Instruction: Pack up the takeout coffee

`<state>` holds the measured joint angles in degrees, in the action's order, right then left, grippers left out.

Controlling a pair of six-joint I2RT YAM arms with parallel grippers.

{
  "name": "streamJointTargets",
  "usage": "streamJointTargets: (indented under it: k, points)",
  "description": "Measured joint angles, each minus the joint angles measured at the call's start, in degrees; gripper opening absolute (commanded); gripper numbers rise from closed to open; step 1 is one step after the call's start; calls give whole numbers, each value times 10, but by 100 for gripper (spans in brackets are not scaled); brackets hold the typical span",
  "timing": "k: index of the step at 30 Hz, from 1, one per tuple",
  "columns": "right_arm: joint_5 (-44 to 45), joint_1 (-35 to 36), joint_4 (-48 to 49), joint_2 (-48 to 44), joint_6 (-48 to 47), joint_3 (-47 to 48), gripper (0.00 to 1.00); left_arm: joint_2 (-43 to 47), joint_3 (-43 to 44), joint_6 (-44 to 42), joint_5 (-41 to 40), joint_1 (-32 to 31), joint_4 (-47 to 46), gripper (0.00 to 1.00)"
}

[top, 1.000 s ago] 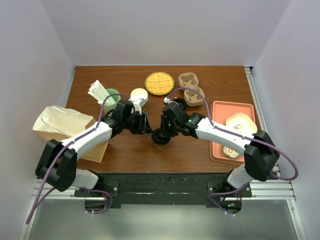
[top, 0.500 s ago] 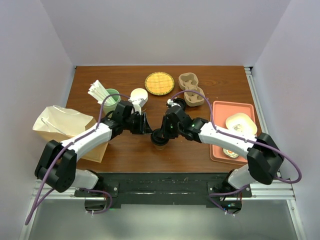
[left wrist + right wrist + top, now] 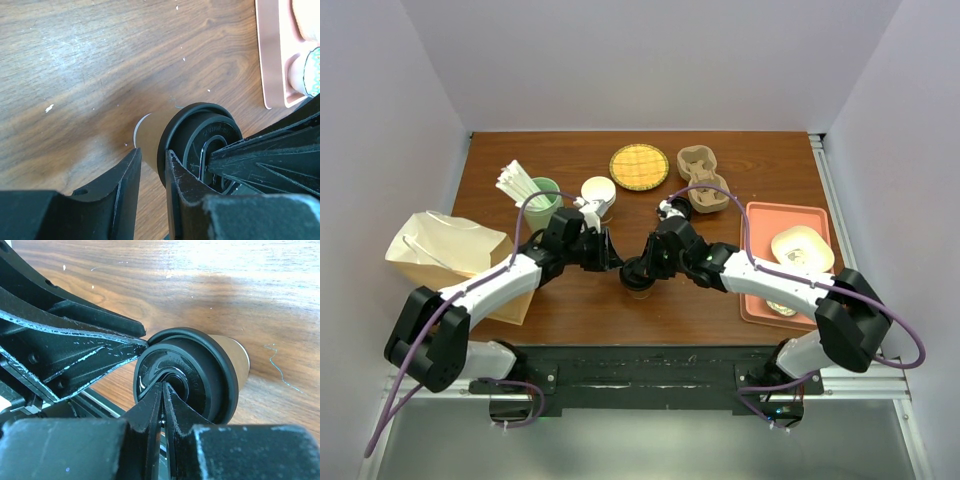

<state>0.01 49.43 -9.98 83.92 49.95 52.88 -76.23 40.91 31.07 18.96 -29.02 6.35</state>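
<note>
The takeout coffee (image 3: 640, 279), a brown paper cup with a black lid, stands on the table between the two grippers. It also shows in the left wrist view (image 3: 200, 135) and the right wrist view (image 3: 200, 365). My right gripper (image 3: 643, 268) is shut, and its closed tips (image 3: 162, 386) rest on the middle of the lid. My left gripper (image 3: 616, 258) is just left of the cup. Its fingers stand a narrow slit apart (image 3: 152, 152) at the lid's rim, with nothing seen between them.
A tan paper bag (image 3: 450, 255) lies at the left. A pale green cup of white sticks (image 3: 535, 200), a white round cup (image 3: 598, 192), a yellow woven disc (image 3: 639, 166) and a pulp cup carrier (image 3: 703, 180) stand behind. A pink tray (image 3: 760, 215) with a bowl is at the right.
The right wrist has shifted slightly right and towards the near edge, with its tips staying on the lid. The left gripper and the cup have hardly moved.
</note>
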Motion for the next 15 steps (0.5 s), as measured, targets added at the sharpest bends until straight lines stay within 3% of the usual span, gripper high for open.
streamJointTargets:
  k: [4,15]
  points:
    - [0,0,6,0,2,-3,10,3,-3,6,-4,-3,-3,41]
    - [2,0,-14,8,0,15,10,9,87,-8,-19,-3,127,41]
